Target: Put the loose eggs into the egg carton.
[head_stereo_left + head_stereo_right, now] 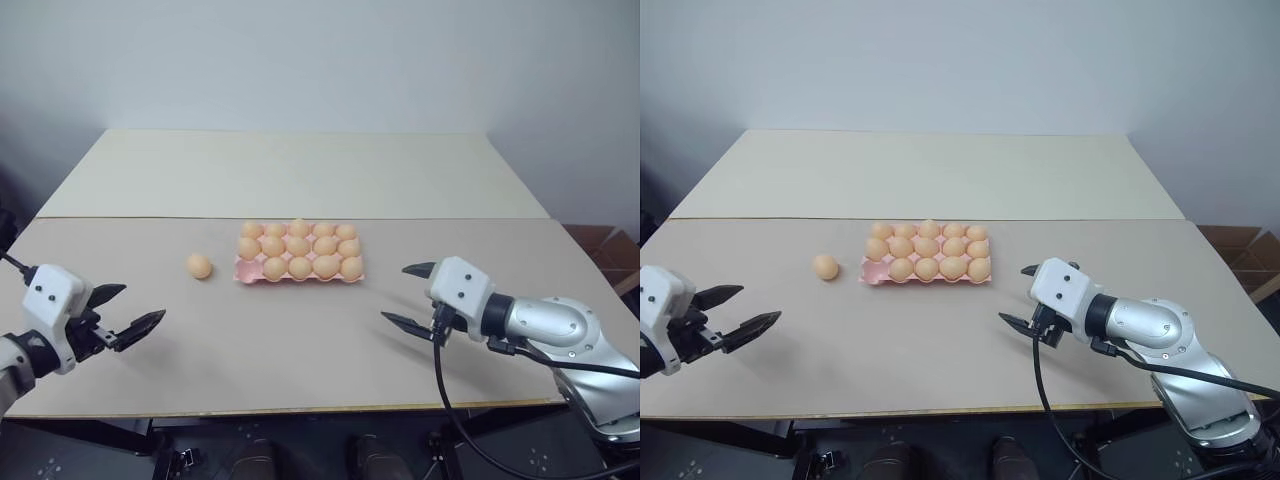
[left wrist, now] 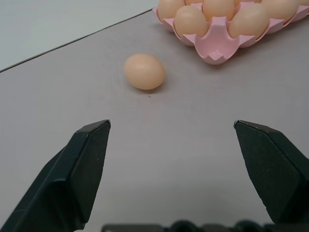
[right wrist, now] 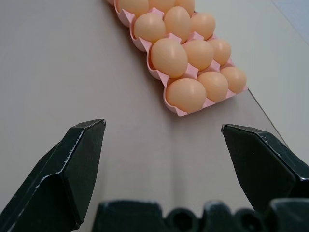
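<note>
Egg [image 2: 144,71] beyond open left jaws.

A pink egg carton [image 1: 300,272] is sitting mid-surface [image 1: 300,345], nearly filled with eggs; its near-left cup is standing empty. One loose egg [image 1: 199,266] is lying just left of it, apart. The left end effector [image 1: 127,312] and right end effector [image 1: 408,296] are hovering with fingers spread, holding nothing.

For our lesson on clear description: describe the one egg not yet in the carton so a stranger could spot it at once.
On the wide beige table sits a pink moulded egg carton filled with pale orange-tan eggs. Just off its left end, toward the left gripper, lies a single smooth oval egg. It alone rests on bare tabletop, apart from the carton.
</note>
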Robot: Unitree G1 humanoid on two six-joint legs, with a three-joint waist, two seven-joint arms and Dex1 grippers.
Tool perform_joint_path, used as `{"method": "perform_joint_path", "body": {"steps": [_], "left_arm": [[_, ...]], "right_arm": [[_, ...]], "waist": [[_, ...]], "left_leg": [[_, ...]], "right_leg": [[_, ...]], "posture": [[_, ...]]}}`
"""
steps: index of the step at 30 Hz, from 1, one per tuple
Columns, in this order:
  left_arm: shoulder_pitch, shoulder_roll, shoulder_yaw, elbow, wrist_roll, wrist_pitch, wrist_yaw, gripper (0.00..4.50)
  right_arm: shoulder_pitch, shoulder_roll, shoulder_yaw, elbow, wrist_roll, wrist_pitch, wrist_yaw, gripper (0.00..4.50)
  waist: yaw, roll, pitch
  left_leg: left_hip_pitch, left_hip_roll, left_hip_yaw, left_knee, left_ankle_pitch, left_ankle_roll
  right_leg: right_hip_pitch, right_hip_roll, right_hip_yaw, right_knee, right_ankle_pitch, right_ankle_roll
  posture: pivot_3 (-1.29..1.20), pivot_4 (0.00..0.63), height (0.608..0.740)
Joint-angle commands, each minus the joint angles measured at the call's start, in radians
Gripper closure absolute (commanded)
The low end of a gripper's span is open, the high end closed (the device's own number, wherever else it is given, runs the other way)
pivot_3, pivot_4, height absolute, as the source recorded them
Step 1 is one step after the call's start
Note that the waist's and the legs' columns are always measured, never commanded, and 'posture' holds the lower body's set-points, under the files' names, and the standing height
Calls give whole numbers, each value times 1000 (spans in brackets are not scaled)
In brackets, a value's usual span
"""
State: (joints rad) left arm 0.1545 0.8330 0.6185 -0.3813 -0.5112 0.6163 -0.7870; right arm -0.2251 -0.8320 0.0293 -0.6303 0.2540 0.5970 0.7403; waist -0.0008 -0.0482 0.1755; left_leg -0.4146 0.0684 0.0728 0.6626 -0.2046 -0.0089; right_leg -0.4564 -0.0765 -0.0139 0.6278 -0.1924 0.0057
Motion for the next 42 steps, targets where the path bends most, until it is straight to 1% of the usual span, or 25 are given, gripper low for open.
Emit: {"method": "perform_joint_path", "body": {"steps": [1, 6, 11, 16, 22, 28, 31, 33, 35, 39, 40, 42], "left_arm": [[-111, -43, -61, 16, 12, 5, 108, 40], [-318, -121, -231, 130, 91, 32, 254, 40], [-478, -175, -367, 243, 175, 58, 345, 40], [-578, -227, -421, 364, 229, 64, 408, 40], [-638, -252, -466, 466, 282, 53, 434, 40], [-702, -283, -498, 602, 306, 22, 409, 40], [-717, -295, -494, 652, 304, -4, 392, 40], [-720, -297, -494, 667, 310, -22, 388, 445], [-723, -300, -490, 677, 309, -33, 385, 951], [-728, -299, -493, 692, 321, -41, 385, 2233], [-728, -299, -492, 696, 322, -44, 386, 2347], [-726, -296, -494, 696, 330, -53, 389, 2359]], "right_arm": [[-19, -4, -19, -17, -5, -15, 0, 0], [-23, 1, -13, -32, -4, 0, -7, 0], [-12, -2, -26, -52, -3, 19, -15, 0], [11, -7, -45, -82, 0, 44, -28, 0], [35, -5, -60, -116, 4, 75, -44, 0], [38, 0, -54, -122, 0, 81, -51, 0], [36, 1, -48, -120, -4, 80, -56, 0], [37, 0, -46, -120, -7, 78, -58, 0], [40, -1, -47, -121, -8, 77, -60, 0], [40, -2, -47, -118, -9, 75, -62, 0], [39, -2, -45, -118, -11, 76, -64, 0], [38, -1, -43, -117, -12, 76, -65, 0]], "waist": [[8, 0, 0], [14, 0, 0], [11, -1, -1], [9, -1, -1], [11, -1, -1], [12, -1, -1], [11, -1, -1], [11, -1, -1], [11, -1, -1], [11, -1, -1], [11, -1, -1], [11, -1, -1]], "left_leg": [[0, 0, 0, 0, 0, 0], [0, -1, 0, 0, 0, 0], [0, -1, 0, 0, 0, 0], [0, -1, 0, 0, 0, 0], [0, -1, -1, 0, 0, 0], [0, -1, -1, 0, 0, 0], [0, -1, -1, 0, 0, 0], [0, -1, -1, 0, 0, 0], [0, -1, -1, 0, 0, 0], [0, -1, -1, 0, 0, 0], [0, -1, -1, 0, 0, 0], [0, -1, -1, 0, 0, 1]], "right_leg": [[0, 0, 0, 0, 0, 0], [1, 0, 0, 0, 0, 0], [1, 1, 1, 0, 4, 6], [1, 2, 1, 1, 4, 6], [1, 1, 1, 1, 4, 6], [1, 1, 0, 1, 4, 6], [1, 1, 0, 1, 4, 6], [1, 1, 0, 1, 5, 6], [1, 1, 0, 1, 5, 6], [2, 1, 0, 1, 5, 6], [2, 1, 0, 1, 5, 6], [2, 1, 0, 1, 5, 6]], "posture": [[0, 150, 740], [0, 150, 740], [0, 150, 740], [0, 150, 740], [0, 150, 740], [0, 150, 740], [0, 150, 740], [0, 150, 740], [0, 150, 740], [0, 150, 740], [0, 150, 740], [0, 150, 740]]}}
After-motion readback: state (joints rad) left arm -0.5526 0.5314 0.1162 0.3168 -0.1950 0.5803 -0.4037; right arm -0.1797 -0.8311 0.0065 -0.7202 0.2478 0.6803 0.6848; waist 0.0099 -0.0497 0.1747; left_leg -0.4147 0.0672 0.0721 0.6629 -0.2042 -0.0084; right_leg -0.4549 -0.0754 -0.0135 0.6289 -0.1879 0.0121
